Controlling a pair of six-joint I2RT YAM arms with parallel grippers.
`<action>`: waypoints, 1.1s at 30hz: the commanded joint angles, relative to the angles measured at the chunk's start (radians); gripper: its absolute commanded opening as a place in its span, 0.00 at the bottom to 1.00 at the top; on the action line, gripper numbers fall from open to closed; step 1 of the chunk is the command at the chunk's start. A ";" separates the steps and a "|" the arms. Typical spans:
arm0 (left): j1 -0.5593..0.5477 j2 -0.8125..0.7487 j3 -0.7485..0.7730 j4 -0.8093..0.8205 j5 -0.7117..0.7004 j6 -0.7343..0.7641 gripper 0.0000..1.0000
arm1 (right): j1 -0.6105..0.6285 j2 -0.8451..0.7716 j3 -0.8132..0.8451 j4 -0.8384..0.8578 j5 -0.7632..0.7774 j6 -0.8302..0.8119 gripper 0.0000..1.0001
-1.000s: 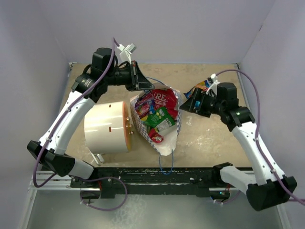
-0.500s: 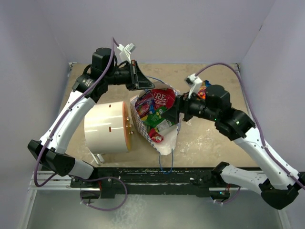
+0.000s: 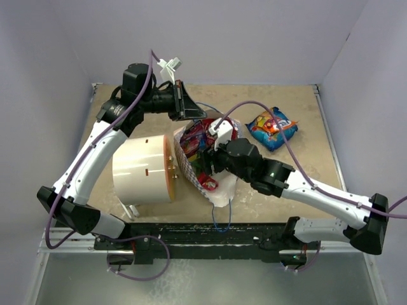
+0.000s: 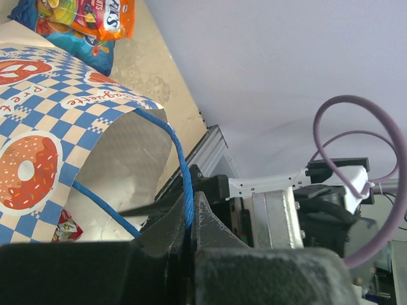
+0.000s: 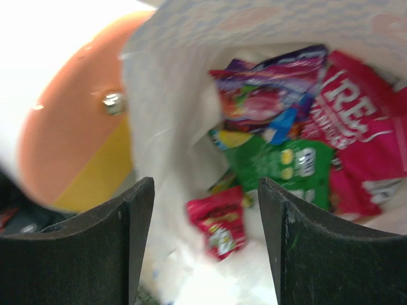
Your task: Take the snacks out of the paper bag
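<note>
The checkered paper bag (image 3: 224, 192) lies open on the table with several snacks inside. In the right wrist view I see a small red packet (image 5: 219, 225), a green one (image 5: 280, 165), a pink one (image 5: 356, 127) and a purple one (image 5: 270, 82). My left gripper (image 3: 189, 109) is shut on the bag's blue cord handle (image 4: 181, 171) and holds the rim up. My right gripper (image 3: 205, 164) is open and empty over the bag's mouth, jaws either side of the red packet. An orange packet (image 3: 272, 127) and a blue one under it lie on the table at the far right.
A big white cylinder (image 3: 141, 169) with a tan face lies on its side just left of the bag; it also shows in the right wrist view (image 5: 70, 114). Purple walls close the table at the back and both sides.
My right arm has swung left from the far right, leaving the orange and blue packets on the table, and its open gripper now sits over the bag. The left arm has not moved.
</note>
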 commanded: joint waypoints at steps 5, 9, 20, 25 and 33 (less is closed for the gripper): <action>0.007 -0.026 0.027 0.063 0.033 -0.017 0.00 | -0.002 0.063 -0.157 0.425 0.284 -0.306 0.68; 0.007 -0.030 0.019 0.073 0.041 -0.028 0.00 | -0.013 0.197 -0.087 0.319 0.376 -0.326 0.71; 0.007 -0.032 -0.011 0.098 0.067 -0.078 0.00 | -0.091 0.350 0.011 0.298 0.535 -0.365 0.80; 0.007 -0.024 0.007 0.082 0.072 -0.072 0.00 | -0.144 0.349 0.016 0.347 0.493 -0.450 0.83; 0.007 -0.040 -0.003 0.142 0.100 -0.117 0.00 | -0.228 0.367 0.055 0.328 0.469 -0.460 0.82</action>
